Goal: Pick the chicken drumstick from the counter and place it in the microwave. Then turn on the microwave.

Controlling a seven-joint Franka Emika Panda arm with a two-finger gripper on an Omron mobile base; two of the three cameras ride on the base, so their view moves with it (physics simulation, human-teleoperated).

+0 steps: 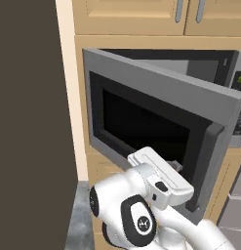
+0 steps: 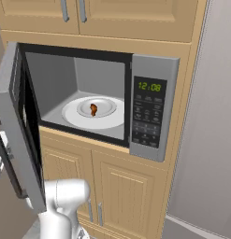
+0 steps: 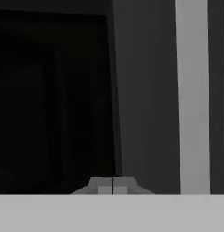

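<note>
Reddish-brown, the chicken drumstick (image 2: 93, 109) lies on a small white plate on the turntable (image 2: 72, 114) inside the microwave (image 2: 154, 70), well beyond the fingers (image 3: 113, 185). They are pressed together, empty, against the outer face of the half-open door (image 1: 151, 122), probably to push it closed.

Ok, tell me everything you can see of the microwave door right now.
The microwave door is a wide grey-framed panel with a black window, hinged at the left and swung well open. Its outer face shows in the left base view and its inner side in the right base view, beside the grey cavity. The shut pincer sits right up against the door's outer face near its free edge; actual contact can't be confirmed.
</note>
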